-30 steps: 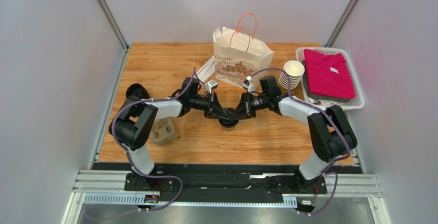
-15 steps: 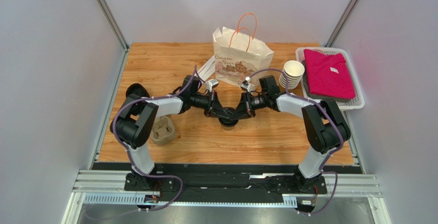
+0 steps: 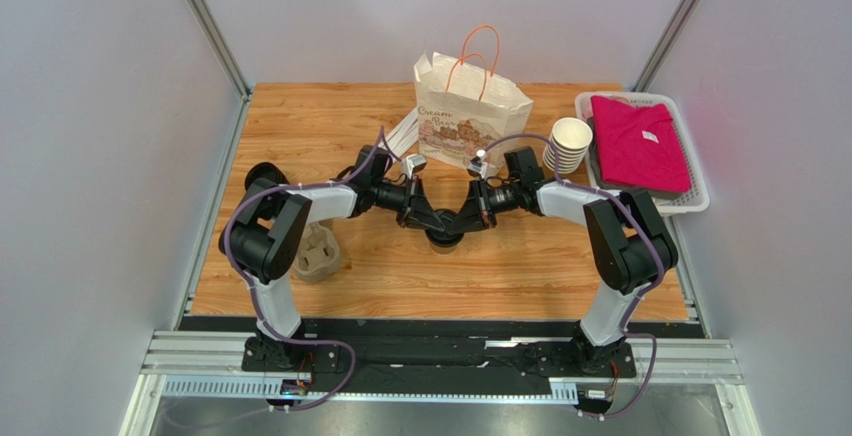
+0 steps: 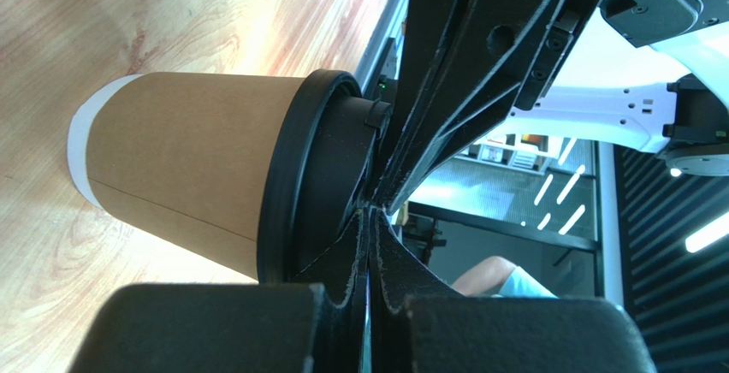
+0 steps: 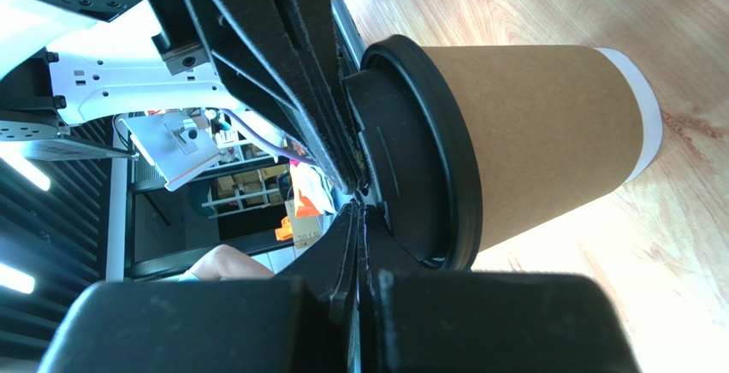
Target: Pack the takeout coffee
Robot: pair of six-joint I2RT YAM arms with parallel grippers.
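The takeout coffee (image 4: 184, 172) is a tan kraft cup with a black lid (image 4: 295, 180), and it stands upright on the wooden table near the middle. My left gripper (image 4: 374, 209) is shut with nothing between its fingers, and its tips rest at the lid's top. My right gripper (image 5: 359, 208) is shut too, with its tips against the same lid (image 5: 428, 155) of the cup (image 5: 539, 129). In the top view the left gripper (image 3: 430, 224) and the right gripper (image 3: 460, 223) meet tip to tip over the cup (image 3: 444, 243), hiding most of it.
A white paper bag (image 3: 468, 116) with orange handles stands open behind the grippers. A stack of lidless cups (image 3: 567, 146) and a white basket (image 3: 698, 196) with a pink shirt sit at the right. A pulp cup tray (image 3: 318, 254) and black lids (image 3: 266, 176) sit at the left.
Both arms' elbows have shifted slightly. The two grippers have stayed together on the cup's lid, and the cup has not moved.
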